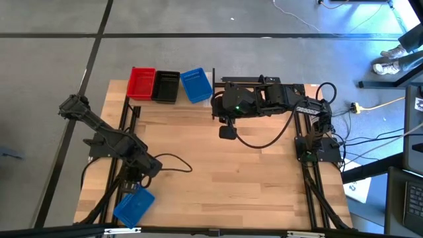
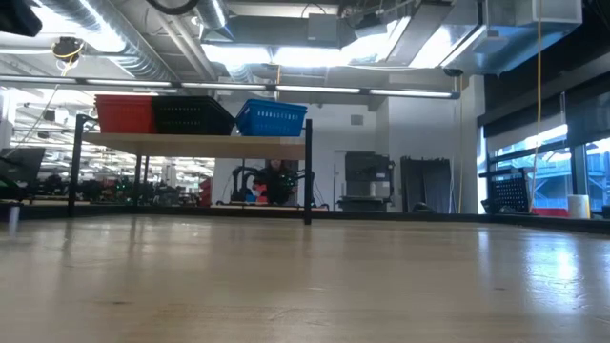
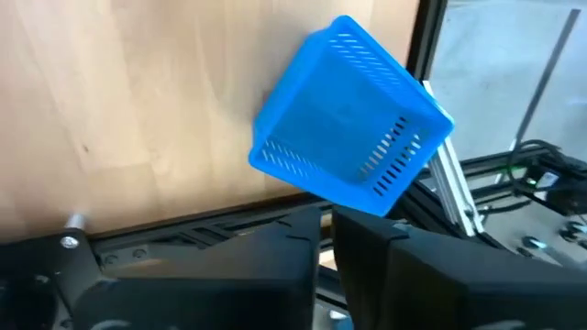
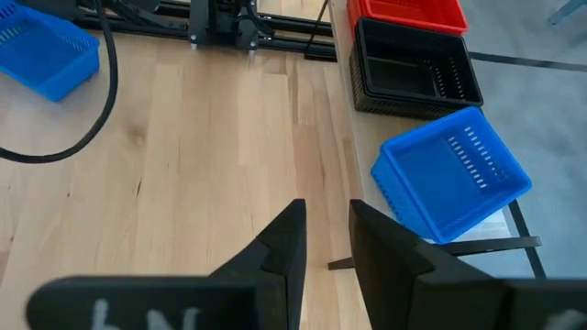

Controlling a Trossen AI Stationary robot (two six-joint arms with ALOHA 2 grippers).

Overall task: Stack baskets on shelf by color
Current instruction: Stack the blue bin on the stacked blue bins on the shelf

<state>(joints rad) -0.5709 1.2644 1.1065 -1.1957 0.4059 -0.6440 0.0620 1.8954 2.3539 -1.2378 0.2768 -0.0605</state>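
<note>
yellow cable (image 1: 383, 104), person's shoes (image 1: 391, 59)

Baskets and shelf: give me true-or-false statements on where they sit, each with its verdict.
1. Three baskets sit on the shelf. True.
2. On the shelf, the black basket sits between the red basket and a blue basket. True.
3. The shelf's blue basket sits square with its neighbours. False: it is turned askew.
4. A second blue basket lies beside the right gripper. False: it lies at the table's near edge by the left gripper.
</note>
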